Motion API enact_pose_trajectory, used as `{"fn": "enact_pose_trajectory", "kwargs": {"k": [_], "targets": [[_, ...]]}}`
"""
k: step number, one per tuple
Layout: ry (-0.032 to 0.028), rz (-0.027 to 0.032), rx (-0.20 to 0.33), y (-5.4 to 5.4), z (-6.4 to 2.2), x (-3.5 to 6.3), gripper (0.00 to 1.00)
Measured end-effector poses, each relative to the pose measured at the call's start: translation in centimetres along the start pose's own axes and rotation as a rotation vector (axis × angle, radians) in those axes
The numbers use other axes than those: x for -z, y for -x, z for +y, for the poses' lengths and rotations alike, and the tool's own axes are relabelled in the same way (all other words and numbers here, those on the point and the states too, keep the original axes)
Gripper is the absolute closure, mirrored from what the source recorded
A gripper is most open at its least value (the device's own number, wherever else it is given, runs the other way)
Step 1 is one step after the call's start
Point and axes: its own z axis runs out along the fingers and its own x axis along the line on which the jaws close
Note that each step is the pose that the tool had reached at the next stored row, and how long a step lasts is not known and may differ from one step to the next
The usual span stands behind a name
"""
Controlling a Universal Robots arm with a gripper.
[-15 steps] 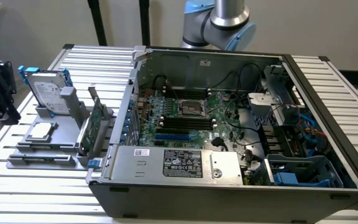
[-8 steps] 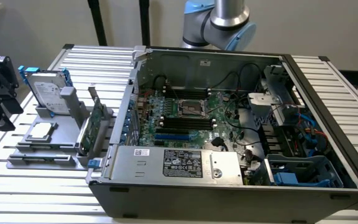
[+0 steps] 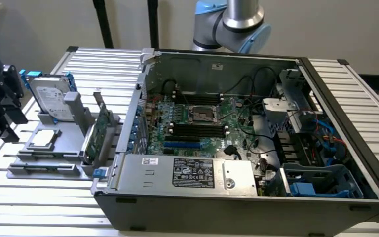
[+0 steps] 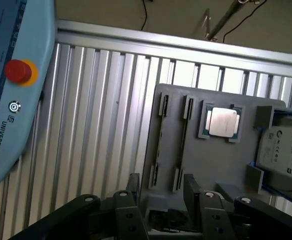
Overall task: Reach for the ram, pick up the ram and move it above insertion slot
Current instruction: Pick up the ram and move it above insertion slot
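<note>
The gripper (image 4: pixel 162 184) is held partly open and empty, so the reach for the ram is judged to be in hand; a grasp calls for the fingers to be lowered and squared across the stick's thin sides. The ram (image 4: pixel 182 145) is taken to be the thin dark strip set on edge in a slot of the gray holder (image 4: pixel 221 165), ahead of the fingertips, untouched, beside the processor (image 4: pixel 222 121).

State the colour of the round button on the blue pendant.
The button is red, yellow-ringed; wrist view shows it best.
</note>
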Motion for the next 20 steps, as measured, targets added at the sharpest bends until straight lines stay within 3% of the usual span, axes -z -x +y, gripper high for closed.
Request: {"fn": "enact_pose_trajectory", "kwargs": {"k": [20], "targets": [[-0.0003, -0.0018, -0.050, 0.0, 0.18, -3.66, 0.52]]}}
